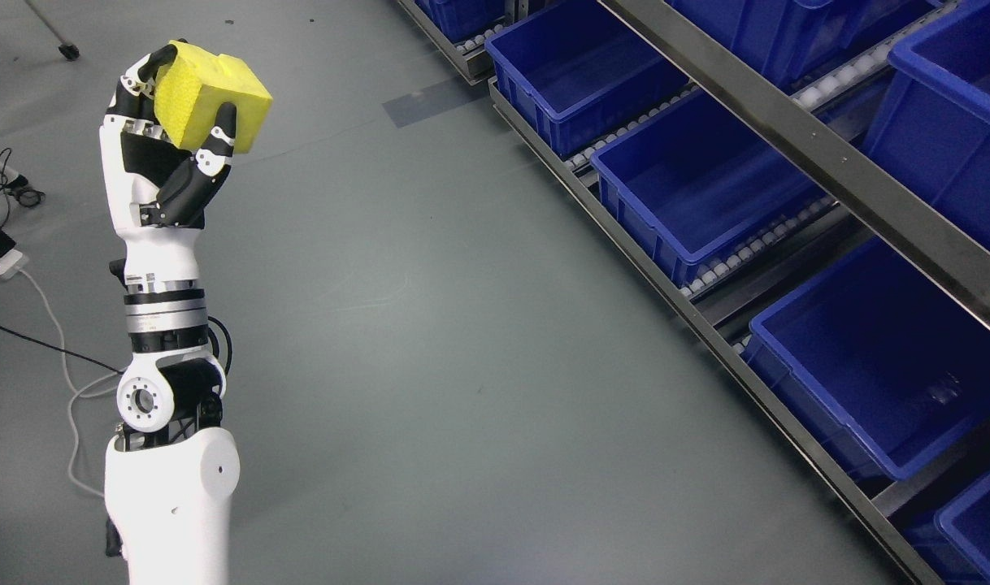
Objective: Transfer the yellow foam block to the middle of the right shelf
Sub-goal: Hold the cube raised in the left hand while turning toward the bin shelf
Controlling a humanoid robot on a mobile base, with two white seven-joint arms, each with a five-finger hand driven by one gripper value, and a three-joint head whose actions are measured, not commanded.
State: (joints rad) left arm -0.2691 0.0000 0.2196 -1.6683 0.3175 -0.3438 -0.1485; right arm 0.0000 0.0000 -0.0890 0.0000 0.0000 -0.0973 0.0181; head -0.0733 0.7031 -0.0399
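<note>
A white and black robot arm rises from the lower left, over a bare grey floor, and ends in the left hand (166,154), held upright with its palm turned toward the camera. The fingers (219,134) are clamped on the yellow foam block (210,101), which sits at the top of the hand: the thumb presses its near lower face while the other fingertips curl over its upper left edge. The block looks roughly cube-shaped, tilted with one corner pointing right, so no long axis stands out. The right hand is not in view. The shelf (828,162), a metal rack with roller tracks, runs diagonally along the right side, from the top middle down to the lower right corner. Its lower level carries a row of open blue bins; the one in the middle of that row (698,183) appears empty, as do its neighbours. A second level of blue bins sits above, beyond a grey steel rail. The block is well apart from the shelf, with a wide stretch of open floor between them, and the shelf lies to the right of the held block. Judging from this, the block is secured and the coming move is a long carry rightward toward the middle of the shelf. White and black cables (23,276) lie on the floor at the left edge.
</note>
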